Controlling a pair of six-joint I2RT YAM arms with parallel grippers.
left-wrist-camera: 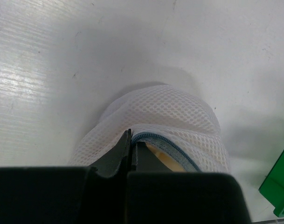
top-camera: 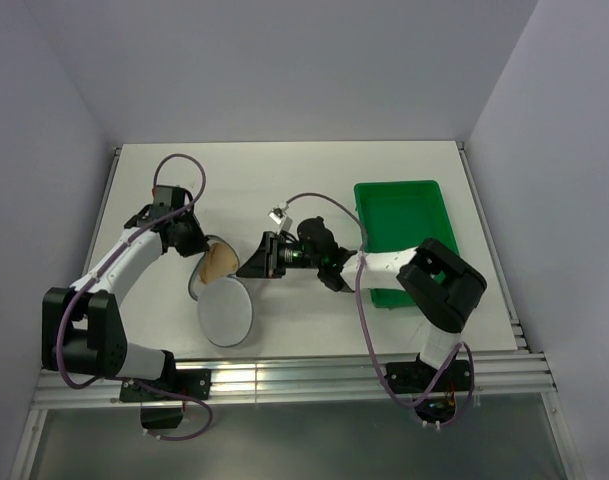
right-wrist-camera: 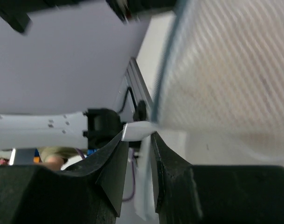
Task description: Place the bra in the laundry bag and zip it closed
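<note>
View from above: a white desk [top-camera: 284,180] with two robot arms bolted at its near edge.

On the left, the left arm reached across the desk to the far-left rim of the laundry bag [top-camera: 226,312]. Seen from its wrist, the left fingers [left-wrist-camera: 131,147] were pressed fully together on the dark zipper edge, with white mesh bulging just beyond them.

In the middle, the laundry bag lay on the desk as a pale oval. Its long axis ran from the far end, where the mouth gaped, back toward the near edge. The peach bra [top-camera: 219,262] sat at that far, open end. It was inside the mouth and touching the rim, and showed under the zipper edge in the left wrist view. The zipper was not yet closed.

Just right of the bag's mouth, the right arm reached in sideways. The right fingers [right-wrist-camera: 125,145] stood a narrow gap apart with a white strip of the bag running between their tips, so they appeared to be pinching it. Whether that strip was a zipper tab or plain fabric could not be told.

The bag therefore lay between the two sets of fingers, with each arm on its own side of the mouth. Any zipping would probably run along the rim between them.

On the far right, a green tray [top-camera: 404,220] sat well apart from the bag.
</note>
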